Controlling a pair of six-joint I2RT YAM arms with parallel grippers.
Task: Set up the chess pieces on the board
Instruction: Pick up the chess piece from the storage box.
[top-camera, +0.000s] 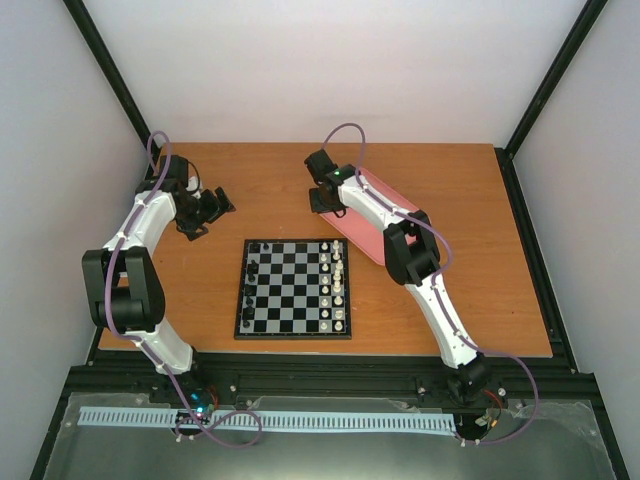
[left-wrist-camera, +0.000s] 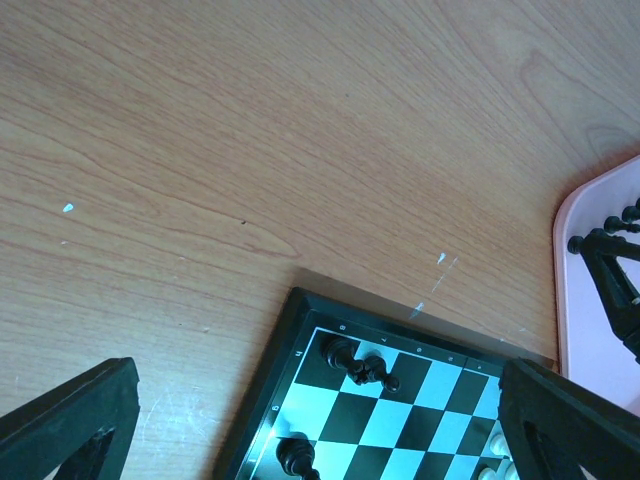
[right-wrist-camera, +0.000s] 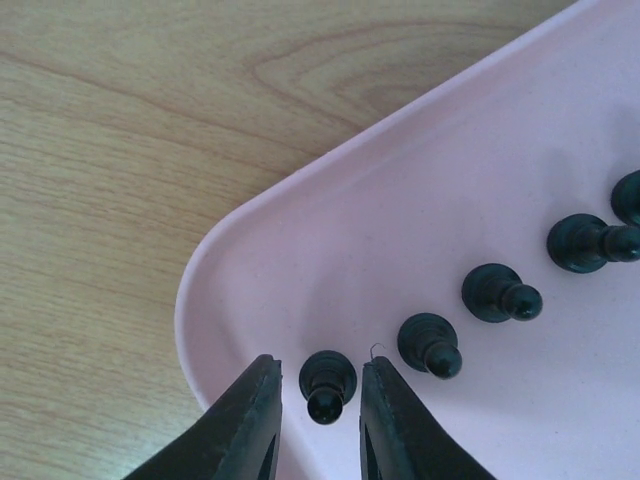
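The chessboard (top-camera: 293, 288) lies mid-table; several black pieces (top-camera: 251, 285) stand along its left edge and white ones along its right. My right gripper (top-camera: 322, 196) is over the far-left corner of the pink tray (top-camera: 372, 222). In the right wrist view it (right-wrist-camera: 320, 370) is nearly closed, its fingers (right-wrist-camera: 245, 430) straddling a black pawn (right-wrist-camera: 328, 382) with a gap on each side. Four more pawns (right-wrist-camera: 431, 345) stand in a row beside it. My left gripper (top-camera: 206, 211) is open and empty, up-left of the board; its wrist view shows the board corner (left-wrist-camera: 290, 350) and three black pieces (left-wrist-camera: 365, 366).
The pink tray's rim (right-wrist-camera: 215, 250) curves close to the left of the right fingers. White pieces (top-camera: 338, 285) fill the board's right two columns. In the left wrist view the tray (left-wrist-camera: 590, 300) and the right gripper's dark shape (left-wrist-camera: 612, 285) show at the right edge.
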